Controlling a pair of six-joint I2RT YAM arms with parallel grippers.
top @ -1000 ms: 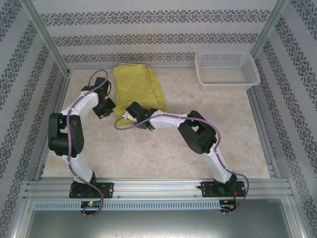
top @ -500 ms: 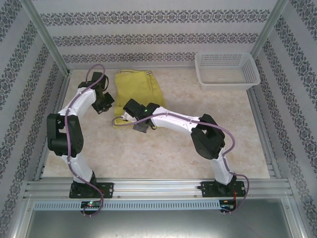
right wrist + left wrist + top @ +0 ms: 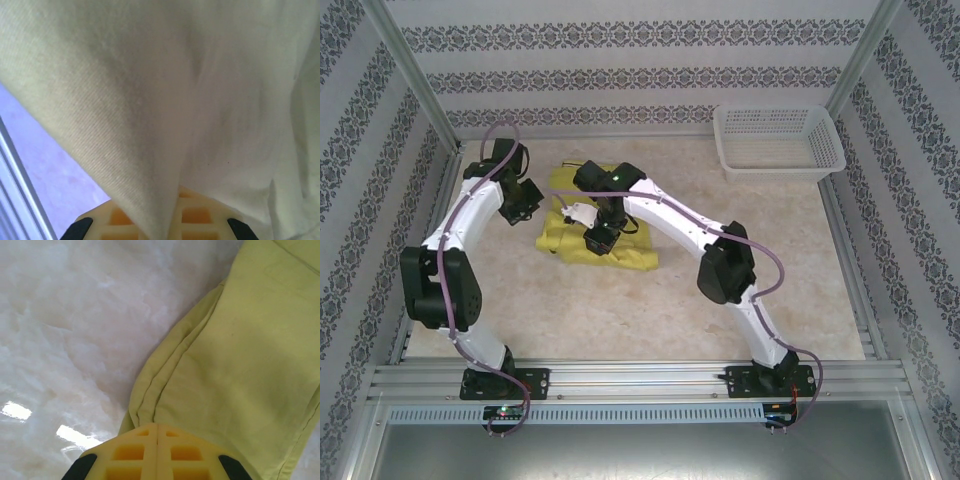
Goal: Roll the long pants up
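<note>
Looking down into a small room with walls [image 3: 620, 70] of white paper, striped with grey flower bands and framed by shiny metal posts [image 3: 412, 75]. Seeing next a wide flat table [image 3: 620, 320], smooth and glossy like pale stone, with cloudy cream swirls and bright spots of light. Finding the long pants [image 3: 625, 252] on the far middle of that table: soft yellow-green cloth, folded over into a lumpy heap with long creases and a thick doubled edge. Spotting a white plastic basket [image 3: 780, 125] in the far right corner, box-shaped, with tiny holes all over the sides, well apart from the pants. Seeing the left claw [image 3: 157, 450] at the left side of the pants, with blocky yellow pads squeezed together above a folded edge of cloth. Seeing the right claw [image 3: 167, 220] on top of the heap, clamped on the pants, with pale cloth draped over the yellow pads.
</note>
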